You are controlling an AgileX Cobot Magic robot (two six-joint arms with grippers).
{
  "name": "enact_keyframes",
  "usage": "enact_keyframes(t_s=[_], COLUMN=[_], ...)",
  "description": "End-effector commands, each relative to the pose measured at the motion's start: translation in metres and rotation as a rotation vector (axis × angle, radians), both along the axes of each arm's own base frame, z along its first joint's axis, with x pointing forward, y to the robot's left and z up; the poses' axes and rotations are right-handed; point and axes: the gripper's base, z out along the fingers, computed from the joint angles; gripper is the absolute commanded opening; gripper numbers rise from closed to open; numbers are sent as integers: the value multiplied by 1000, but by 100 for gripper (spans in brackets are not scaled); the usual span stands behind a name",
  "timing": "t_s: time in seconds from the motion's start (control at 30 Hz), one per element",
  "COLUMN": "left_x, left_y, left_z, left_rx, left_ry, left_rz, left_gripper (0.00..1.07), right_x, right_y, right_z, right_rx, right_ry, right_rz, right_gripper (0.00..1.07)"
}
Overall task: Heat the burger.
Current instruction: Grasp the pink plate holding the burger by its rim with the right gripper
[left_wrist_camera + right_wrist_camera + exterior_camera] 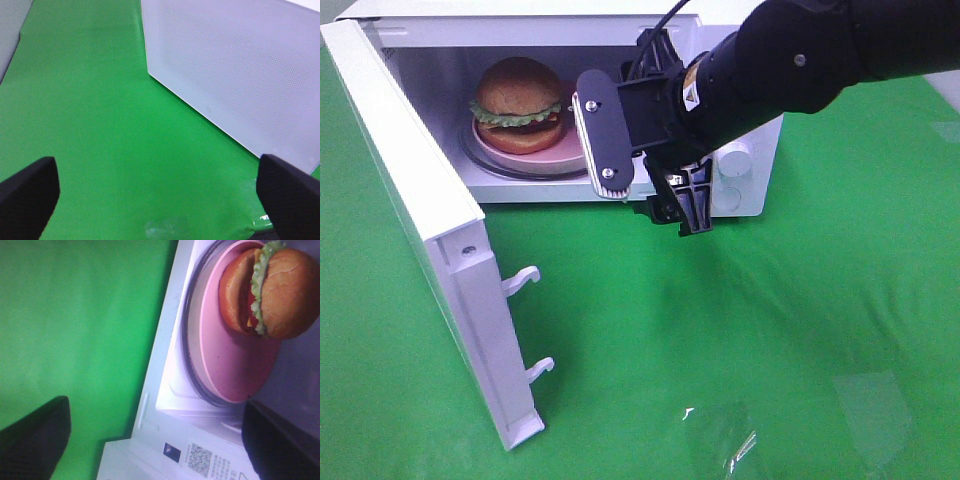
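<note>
Exterior high view: right gripper (645, 170), wide open and empty, just outside microwave (740, 30); burger (518, 103) on plate (525, 158) inside.

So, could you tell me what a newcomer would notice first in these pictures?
Most likely the burger on its pink plate, sitting inside the white microwave at the back of the green table. Next, the microwave door swung wide open at the left. Then the right gripper, black, with its jaws open and empty, just in front of the oven's opening.
</note>
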Motion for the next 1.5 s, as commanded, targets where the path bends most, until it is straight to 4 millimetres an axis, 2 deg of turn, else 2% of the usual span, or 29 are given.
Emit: enact_keyframes(t_s=[0.03,0.43,0.9,1.0,1.23,1.5], left_x=[-1,-1,-1,-1,-1,-1], left_y=[0,0,0,0,0,0], left_z=[0,0,0,0,0,0], left_rx=[-7,-7,-7,-7,-7,-7], left_ry=[-11,-11,-11,-11,-11,-11], left_rz=[1,1,1,1,1,1], left_gripper=[100,100,100,100,100,100], right_x=[10,35,66,70,93,111], right_y=[12,32,56,59,55,67], right_z=[-3,-32,-56,-59,-63,-74], right_rx=[19,5,30,30,48,54], right_ry=[-10,22,24,23,28,23], right_rz=[4,-5,-39,-40,-97,-111], right_gripper=[88,87,87,87,87,85])
